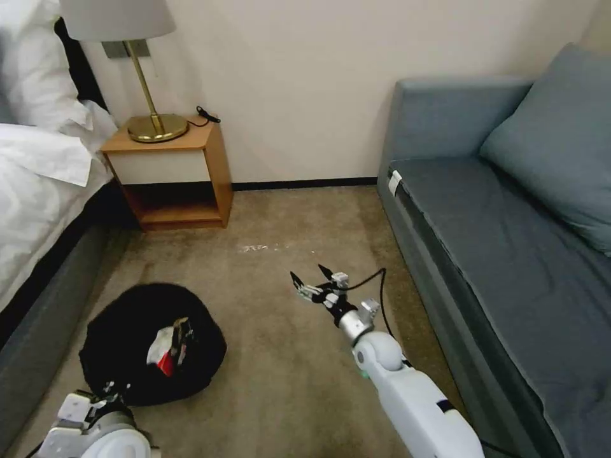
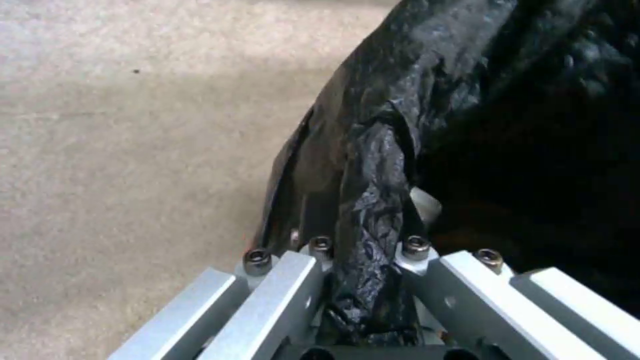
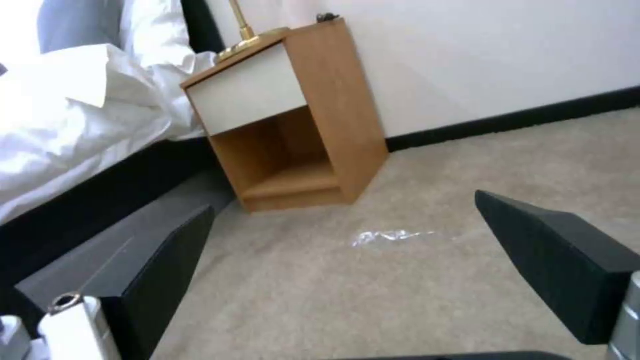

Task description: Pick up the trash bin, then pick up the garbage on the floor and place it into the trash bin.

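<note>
Left gripper [image 2: 363, 280]: nearest to me, low at my left side, its fingers [image 2: 280, 295] clenched on a gathered fold of the black liner at the bin's rim.
Trash bin [image 1: 137, 343]: round, lined in wrinkly black plastic, just ahead of that grip near the bed's base; I cannot tell whether it hangs clear of the carpet [image 1: 286, 381] or rests on it.
Inside the bin: a red-and-white wrapper [image 1: 168, 350] and some pale scraps lie in it; other pieces I cannot make out.
Right gripper [image 1: 313, 282]: held out over bare carpet in front of the sofa [image 1: 509, 254], fingers [image 3: 560, 260] spread wide, holding nothing.
Farther floor: a thin clear scrap [image 3: 390, 236], perhaps plastic film, lies on the carpet beyond my right fingers, short of the bedside table [image 1: 172, 172].
Progress: my judgement is that the bin is in hand and most litter is binned; that clear scrap looks like the one piece left.
</note>
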### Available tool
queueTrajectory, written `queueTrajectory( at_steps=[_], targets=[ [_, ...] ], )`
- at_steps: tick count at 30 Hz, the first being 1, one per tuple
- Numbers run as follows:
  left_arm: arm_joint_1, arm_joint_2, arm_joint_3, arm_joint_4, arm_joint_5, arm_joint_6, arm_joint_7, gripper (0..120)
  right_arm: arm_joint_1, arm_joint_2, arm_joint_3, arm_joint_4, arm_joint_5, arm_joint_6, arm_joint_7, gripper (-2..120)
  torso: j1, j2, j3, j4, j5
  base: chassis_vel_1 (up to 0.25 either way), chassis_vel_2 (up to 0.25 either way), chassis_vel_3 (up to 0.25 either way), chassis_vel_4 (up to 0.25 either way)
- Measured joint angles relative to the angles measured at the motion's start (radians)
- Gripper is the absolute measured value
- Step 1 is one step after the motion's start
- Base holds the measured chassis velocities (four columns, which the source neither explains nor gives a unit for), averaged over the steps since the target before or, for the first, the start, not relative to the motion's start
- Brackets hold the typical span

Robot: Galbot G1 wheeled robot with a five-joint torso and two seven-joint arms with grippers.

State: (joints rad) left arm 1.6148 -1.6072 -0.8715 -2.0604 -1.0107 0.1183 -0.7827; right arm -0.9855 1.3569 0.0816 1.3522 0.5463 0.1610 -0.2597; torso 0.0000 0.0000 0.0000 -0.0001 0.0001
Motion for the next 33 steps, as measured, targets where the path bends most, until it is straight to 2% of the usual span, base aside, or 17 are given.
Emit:
queueTrajectory(
  at_steps=[3, 11, 13, 14, 17, 18, 19, 25, 26, 28, 31, 33],
  targets=[
    [-0.018, 0.0, 0.0, 0.02, 0.001, -0.005, -0.021, 3, -0.011, -0.023, 0.012, 0.031, -0.001, -0.004, 0.002, 100, 0.0, 0.0, 0.0, 0.0, 0.0, 0.0, 0.0, 0.0, 0.0],
    [-0.044, 0.021, 0.001, 0.053, 0.004, -0.027, -0.023, 5, -0.043, -0.034, 0.036, 0.048, -0.016, -0.002, 0.001, 100, 0.0, 0.0, 0.0, 0.0001, 0.0, 0.0, 0.0, 0.0, 0.0],
    [-0.052, 0.029, 0.002, 0.049, 0.006, -0.027, -0.026, 13, -0.054, -0.032, 0.039, 0.052, -0.016, 0.002, 0.0, 100, 0.0, 0.0, 0.0, 0.0, 0.0001, 0.0, 0.0, 0.0, 0.0],
    [-0.052, 0.029, 0.002, 0.049, 0.006, -0.027, -0.026, 13, -0.054, -0.032, 0.039, 0.052, -0.016, 0.002, 0.0, 100, 0.0, 0.0, 0.0, 0.0, 0.0001, 0.0, 0.0, 0.0, 0.0],
    [-0.066, 0.031, 0.003, 0.025, 0.024, -0.016, -0.038, 28, -0.063, -0.036, 0.042, 0.066, -0.016, 0.01, -0.02, 100, 0.0, 0.0, 0.0, 0.0001, 0.0001, 0.0, 0.0, 0.0, 0.0],
    [-0.066, 0.031, 0.003, 0.025, 0.024, -0.016, -0.038, 28, -0.063, -0.036, 0.042, 0.066, -0.016, 0.01, -0.02, 100, 0.0, 0.0, 0.0, 0.0001, 0.0001, 0.0, 0.0, 0.0, 0.0],
    [-0.071, 0.031, 0.003, 0.012, 0.033, -0.006, -0.047, 33, -0.065, -0.039, 0.042, 0.071, -0.017, 0.012, -0.026, 100, 0.0, 0.0, 0.0, 0.0, 0.0, 0.0, 0.0, 0.0, 0.0],
    [-0.089, 0.022, 0.012, -0.047, 0.141, 0.008, -0.062, 56, -0.073, -0.033, 0.058, 0.058, -0.027, 0.038, -0.067, 100, 0.0, 0.0, 0.0, 0.0, -0.0001, 0.0, 0.0, 0.0, 0.0],
    [-0.088, 0.02, 0.016, -0.058, 0.158, 0.009, -0.062, 61, -0.075, -0.029, 0.062, 0.055, -0.028, 0.041, -0.075, 100, 0.0, 0.0, 0.0, 0.0, 0.0, 0.0, 0.0, 0.0, 0.0],
    [-0.086, 0.019, 0.019, -0.07, 0.177, 0.009, -0.062, 63, -0.078, -0.024, 0.066, 0.053, -0.028, 0.044, -0.081, 100, 0.0, 0.0, 0.0, 0.0, 0.0, 0.0, 0.0, 0.0, 0.0],
    [-0.067, 0.025, 0.026, -0.127, 0.215, 0.01, -0.062, 78, -0.092, -0.004, 0.084, 0.048, -0.028, 0.057, -0.097, 100, 0.0, 0.0, 0.0, 0.0001, -0.0001, 0.0, 0.0, 0.0, 0.0],
    [-0.062, 0.028, 0.027, -0.144, 0.218, 0.012, -0.062, 81, -0.095, -0.001, 0.086, 0.048, -0.028, 0.062, -0.102, 100, 0.0, 0.0, 0.0, 0.0001, 0.0, 0.0, 0.0, 0.0, 0.0]
  ],
)
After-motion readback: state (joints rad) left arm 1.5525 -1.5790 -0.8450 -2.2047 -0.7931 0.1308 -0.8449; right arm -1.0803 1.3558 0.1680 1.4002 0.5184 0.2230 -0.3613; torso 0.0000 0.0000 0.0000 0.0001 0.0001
